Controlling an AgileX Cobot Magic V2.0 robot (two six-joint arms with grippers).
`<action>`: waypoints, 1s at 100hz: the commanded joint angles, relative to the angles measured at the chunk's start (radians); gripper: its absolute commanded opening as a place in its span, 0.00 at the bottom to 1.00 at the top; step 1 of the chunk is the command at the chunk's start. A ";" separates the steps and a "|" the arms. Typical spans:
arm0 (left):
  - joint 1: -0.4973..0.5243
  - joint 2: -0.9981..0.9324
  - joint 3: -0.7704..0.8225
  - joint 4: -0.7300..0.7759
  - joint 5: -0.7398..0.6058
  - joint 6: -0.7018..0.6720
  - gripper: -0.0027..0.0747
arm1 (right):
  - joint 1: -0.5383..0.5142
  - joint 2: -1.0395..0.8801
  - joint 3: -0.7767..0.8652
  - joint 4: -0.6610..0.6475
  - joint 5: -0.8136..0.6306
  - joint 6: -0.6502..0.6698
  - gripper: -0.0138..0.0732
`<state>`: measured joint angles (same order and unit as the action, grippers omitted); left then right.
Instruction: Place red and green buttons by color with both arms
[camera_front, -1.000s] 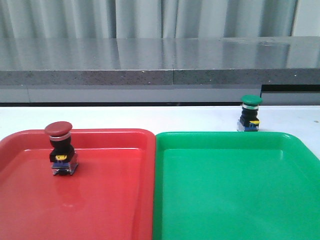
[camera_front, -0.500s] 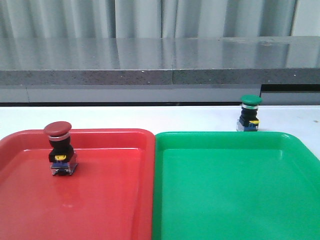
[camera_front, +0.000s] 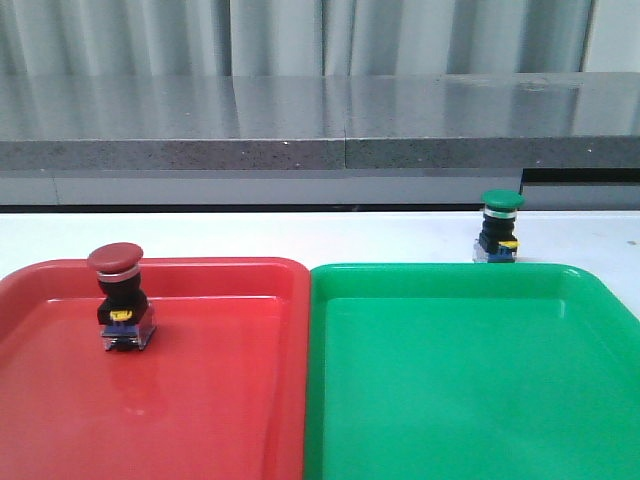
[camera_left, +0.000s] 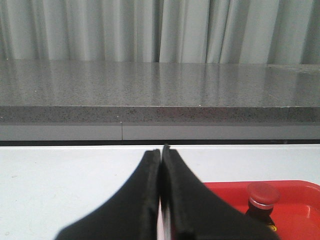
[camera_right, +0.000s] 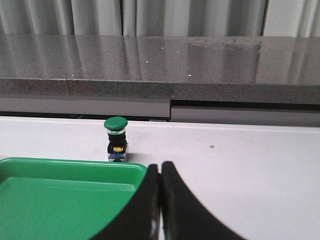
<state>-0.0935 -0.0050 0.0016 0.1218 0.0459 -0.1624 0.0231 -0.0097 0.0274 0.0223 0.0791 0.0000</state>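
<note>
The red button (camera_front: 119, 297) stands upright inside the red tray (camera_front: 230, 400), near its far left. It also shows in the left wrist view (camera_left: 263, 197). The green button (camera_front: 499, 228) stands upright on the white table just beyond the far right rim of the green tray (camera_front: 470, 400); it also shows in the right wrist view (camera_right: 116, 138). My left gripper (camera_left: 161, 151) is shut and empty, to the left of the red button. My right gripper (camera_right: 160, 165) is shut and empty, at the green tray's right corner, short of the green button. Neither arm shows in the front view.
The two trays lie side by side and fill the near half of the white table (camera_front: 320, 235). A grey stone ledge (camera_front: 320, 125) runs along the table's far edge, with a curtain behind. A small dark speck (camera_right: 212, 146) lies on the table to the right of the green button.
The red button has not moved in the red tray. The green button has not moved.
</note>
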 joint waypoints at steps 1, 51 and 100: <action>0.003 -0.030 0.042 0.000 -0.074 -0.007 0.01 | -0.003 -0.021 -0.014 -0.012 -0.086 0.000 0.08; 0.003 -0.030 0.042 0.000 -0.074 -0.007 0.01 | -0.003 -0.021 -0.016 -0.012 -0.141 0.000 0.08; 0.003 -0.030 0.042 0.000 -0.074 -0.007 0.01 | -0.003 0.189 -0.450 -0.012 0.224 0.000 0.08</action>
<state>-0.0935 -0.0050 0.0016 0.1218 0.0459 -0.1624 0.0231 0.0764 -0.2876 0.0223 0.2534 0.0000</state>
